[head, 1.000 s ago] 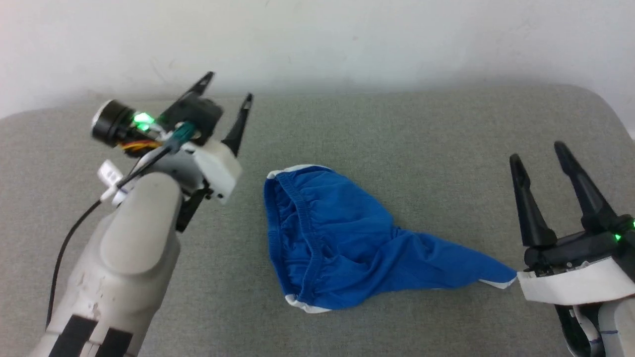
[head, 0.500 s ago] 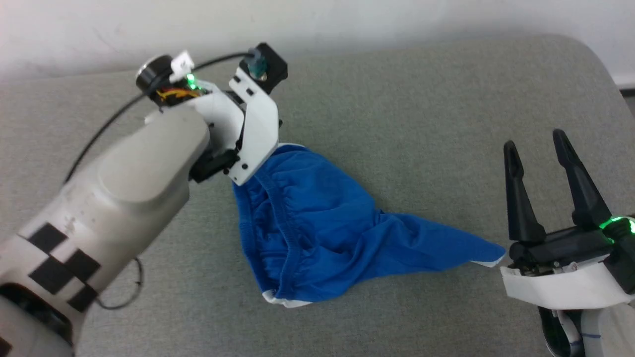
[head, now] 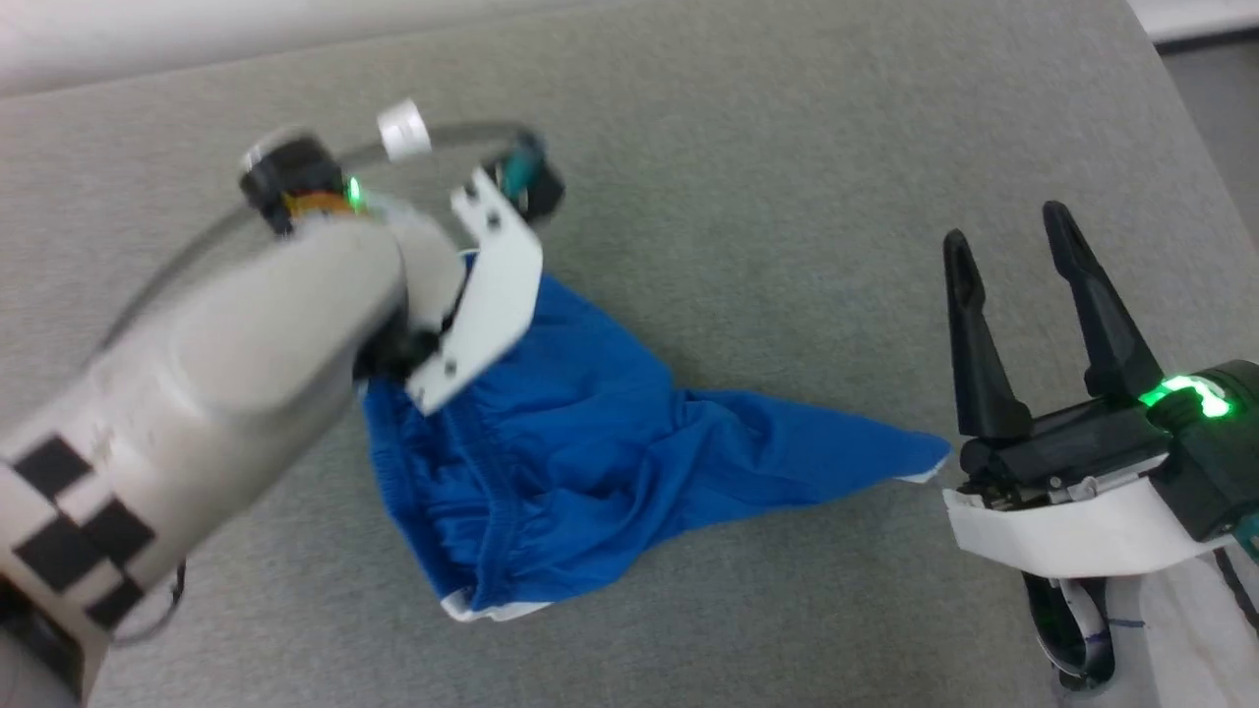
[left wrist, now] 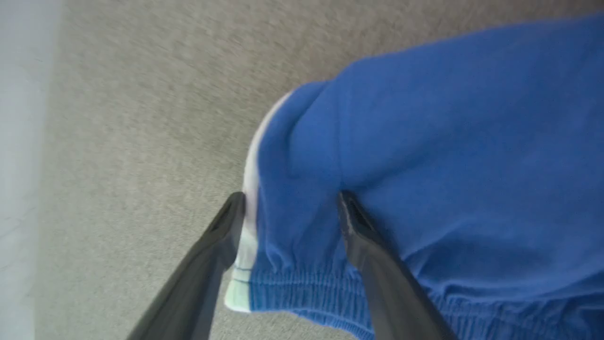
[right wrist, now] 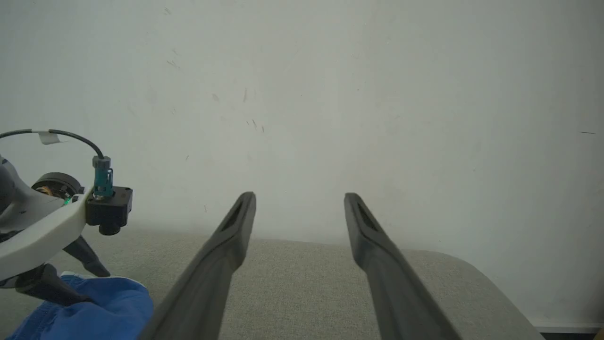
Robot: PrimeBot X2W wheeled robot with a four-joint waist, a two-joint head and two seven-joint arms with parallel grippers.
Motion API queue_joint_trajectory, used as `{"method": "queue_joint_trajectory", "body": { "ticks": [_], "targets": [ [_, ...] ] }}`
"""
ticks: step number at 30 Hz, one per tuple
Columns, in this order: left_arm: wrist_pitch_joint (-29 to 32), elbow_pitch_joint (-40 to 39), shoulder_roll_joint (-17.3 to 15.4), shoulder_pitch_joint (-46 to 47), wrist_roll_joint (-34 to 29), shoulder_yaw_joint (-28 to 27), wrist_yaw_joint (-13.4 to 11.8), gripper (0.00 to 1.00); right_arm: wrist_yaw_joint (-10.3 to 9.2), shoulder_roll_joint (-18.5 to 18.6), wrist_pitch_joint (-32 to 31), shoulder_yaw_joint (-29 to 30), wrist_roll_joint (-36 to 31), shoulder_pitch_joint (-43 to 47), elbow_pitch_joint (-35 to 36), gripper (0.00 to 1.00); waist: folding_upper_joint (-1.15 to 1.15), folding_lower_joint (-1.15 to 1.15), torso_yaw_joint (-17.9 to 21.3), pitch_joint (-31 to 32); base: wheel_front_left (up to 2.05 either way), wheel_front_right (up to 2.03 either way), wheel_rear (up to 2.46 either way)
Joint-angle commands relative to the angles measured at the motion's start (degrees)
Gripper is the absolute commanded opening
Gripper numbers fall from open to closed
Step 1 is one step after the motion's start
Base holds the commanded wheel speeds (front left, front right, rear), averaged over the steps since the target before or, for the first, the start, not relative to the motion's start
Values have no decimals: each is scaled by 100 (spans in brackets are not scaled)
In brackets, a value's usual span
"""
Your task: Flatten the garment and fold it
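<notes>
Rumpled royal-blue garment point(head: 610, 433), white-trimmed

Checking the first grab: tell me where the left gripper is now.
The left gripper stands open astride the garment's white-trimmed corner by the waistband in the left wrist view, at the garment's left end on the grey cushion.

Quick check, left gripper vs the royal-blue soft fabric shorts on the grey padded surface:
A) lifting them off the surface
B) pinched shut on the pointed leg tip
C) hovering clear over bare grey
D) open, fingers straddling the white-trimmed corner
D: in the left wrist view the left gripper stands open, with the white-trimmed corner of the blue shorts between its fingers.
</notes>
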State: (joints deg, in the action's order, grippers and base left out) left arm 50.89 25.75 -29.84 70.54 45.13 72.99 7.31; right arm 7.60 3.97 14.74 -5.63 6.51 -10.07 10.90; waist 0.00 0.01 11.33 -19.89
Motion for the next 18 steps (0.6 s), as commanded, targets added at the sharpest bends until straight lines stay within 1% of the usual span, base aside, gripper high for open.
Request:
{"method": "queue_joint_trajectory", "body": {
  "ticks": [1, 4, 6, 7, 8, 11, 12, 13, 18],
  "targets": [
    [191, -121, -111, -336, -201, 34, 17, 100, -11, -37, 26, -7, -22, -73, -46, 100, 0, -1, 235, -242, 0, 0, 0],
    [360, -327, -234, -667, -371, 35, 17, 100, -11, -59, 26, -10, -26, -80, -92, 100, 0, -1, 216, -260, 0, 0, 0],
    [266, -393, -289, -760, -400, 35, 17, 100, -11, -69, 26, 0, -33, -77, -120, 100, 0, -1, 158, -240, 0, 0, 0],
    [174, -397, -298, -766, -367, 35, 17, 69, -11, -72, 26, 10, -38, -77, -130, 100, 0, -1, 120, -219, 0, 0, 0],
    [82, -426, -307, -749, -370, 35, 17, 0, -11, -75, 26, 16, -44, -78, -134, 100, 0, -1, 82, -194, 0, 0, 0],
    [-300, -570, -380, -565, -493, 36, 17, 0, -11, -79, 26, 32, -59, -65, -119, 100, 0, -1, -19, -114, 0, 0, 0],
    [-516, -576, -410, -459, -445, 36, 17, 0, -11, -80, 26, 51, -65, -50, -107, 100, 0, -1, -55, -90, 0, 0, 0],
    [-516, -576, -410, -459, -445, 36, 17, 0, -11, -80, 26, 51, -65, -50, -107, 100, 0, -1, -55, -90, 0, 0, 0],
    [-1454, -335, -647, 115, -354, 36, 17, 0, -11, -84, 26, 73, -68, 14, -26, 100, 0, -1, -112, -50, 0, 0, 0]
  ]
}}
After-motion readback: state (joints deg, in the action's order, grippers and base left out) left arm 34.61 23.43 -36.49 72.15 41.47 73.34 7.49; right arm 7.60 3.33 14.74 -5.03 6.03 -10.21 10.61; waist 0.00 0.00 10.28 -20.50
